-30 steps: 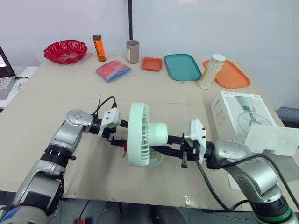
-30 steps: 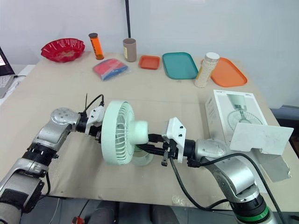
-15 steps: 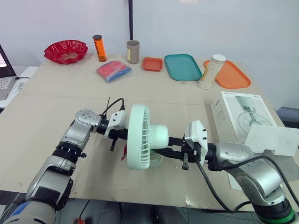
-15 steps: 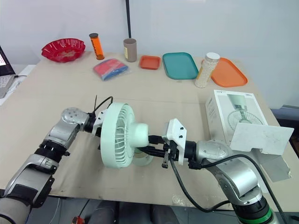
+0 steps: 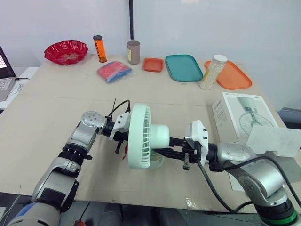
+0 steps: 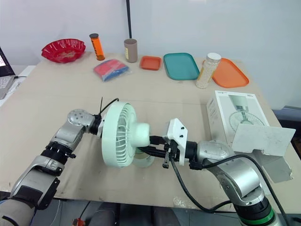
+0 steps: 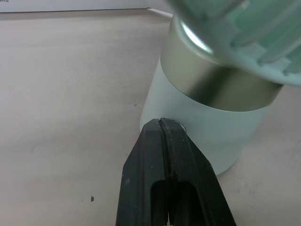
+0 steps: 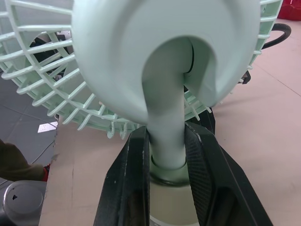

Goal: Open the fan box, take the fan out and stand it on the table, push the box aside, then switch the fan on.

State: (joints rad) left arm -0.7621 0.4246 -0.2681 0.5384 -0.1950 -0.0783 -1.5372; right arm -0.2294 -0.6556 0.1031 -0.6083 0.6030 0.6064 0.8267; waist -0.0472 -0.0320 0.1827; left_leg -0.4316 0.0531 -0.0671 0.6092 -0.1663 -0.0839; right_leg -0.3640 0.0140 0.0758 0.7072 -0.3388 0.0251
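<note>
The pale green fan [image 5: 141, 136] stands upright on the table near its front edge, head facing my left. My right gripper [image 8: 167, 130] is shut on the fan's thin neck just above the round base [image 7: 197, 127]. My left gripper [image 7: 162, 123] is shut with nothing in it, and its joined tips touch the lower front of the base; in the head view this gripper [image 5: 121, 141] sits low, partly behind the fan's grille. The white fan box [image 5: 244, 115] lies at the right of the table with its flap open.
Along the back stand a red bowl [image 5: 66, 51], an orange tube [image 5: 98, 48], a brown cup [image 5: 133, 52], a red-blue packet [image 5: 114, 71], a small orange tray [image 5: 153, 64], a teal tray [image 5: 183, 67], a bead jar [image 5: 213, 71] and an orange tray [image 5: 233, 75]. A laptop [image 5: 4, 77] is at far left.
My left gripper has shut and moved right, from beside the fan's grille up against the fan's base. The right gripper and the fan have stayed in place.
</note>
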